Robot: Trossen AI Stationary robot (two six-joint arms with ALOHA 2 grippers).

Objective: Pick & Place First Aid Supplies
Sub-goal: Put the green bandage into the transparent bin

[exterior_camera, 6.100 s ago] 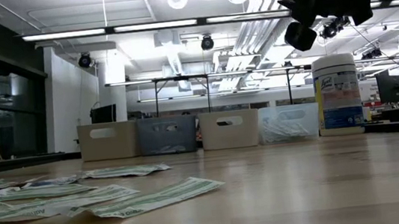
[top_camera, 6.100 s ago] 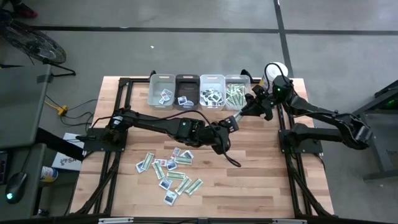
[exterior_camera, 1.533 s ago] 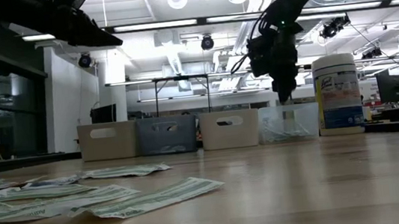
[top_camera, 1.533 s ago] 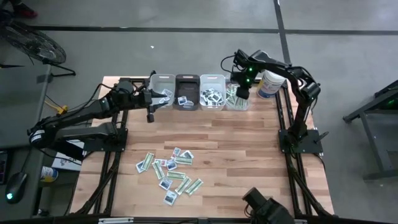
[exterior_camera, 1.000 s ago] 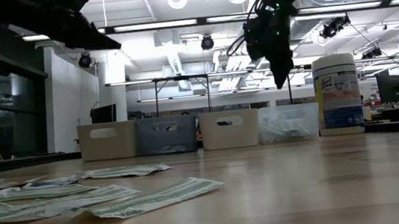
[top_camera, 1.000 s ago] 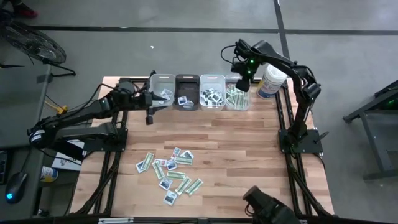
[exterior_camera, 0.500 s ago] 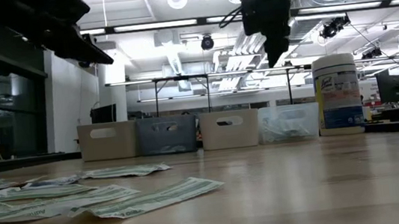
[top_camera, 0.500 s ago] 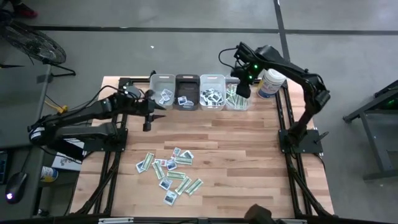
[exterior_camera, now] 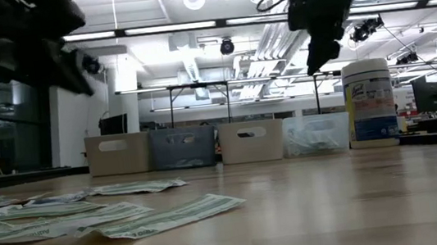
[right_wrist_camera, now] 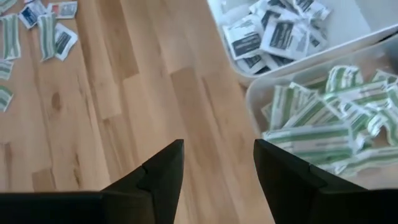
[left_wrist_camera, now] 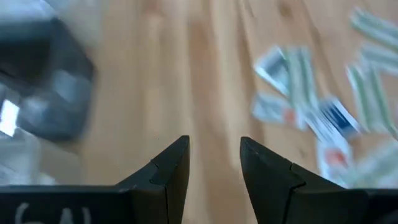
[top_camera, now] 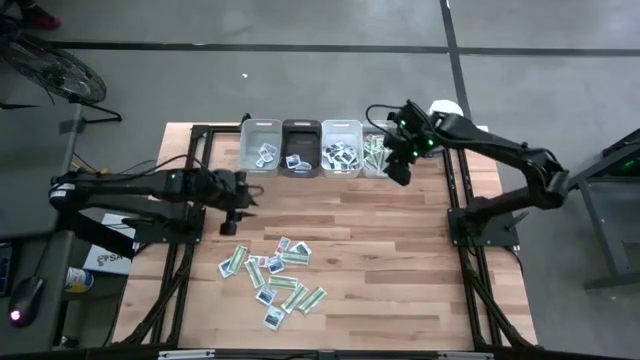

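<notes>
The first aid supplies (top_camera: 275, 275) lie loose in a heap on the wooden table's near-left part: green-and-white strips and squarish white packets, also seen in the left wrist view (left_wrist_camera: 323, 118) and the low view (exterior_camera: 88, 211). My left gripper (top_camera: 232, 214) hangs open above bare wood between the heap and the bins, nothing between its fingers (left_wrist_camera: 214, 149). My right gripper (top_camera: 398, 172) is open too, above the table just near of the rightmost bin (right_wrist_camera: 329, 118), which holds green strips. It carries nothing (right_wrist_camera: 217, 155).
A row of small bins (top_camera: 320, 148) with packets in them stands along the far edge. A tall white canister (exterior_camera: 369, 104) stands right of the row. Bare wood (top_camera: 400, 260) lies to the right of the heap.
My left gripper has swung from the middle of the table toward its left side, tipping further down. My right gripper has come down lower near the rightmost bin. Both have opened wider, and the packets have not moved.
</notes>
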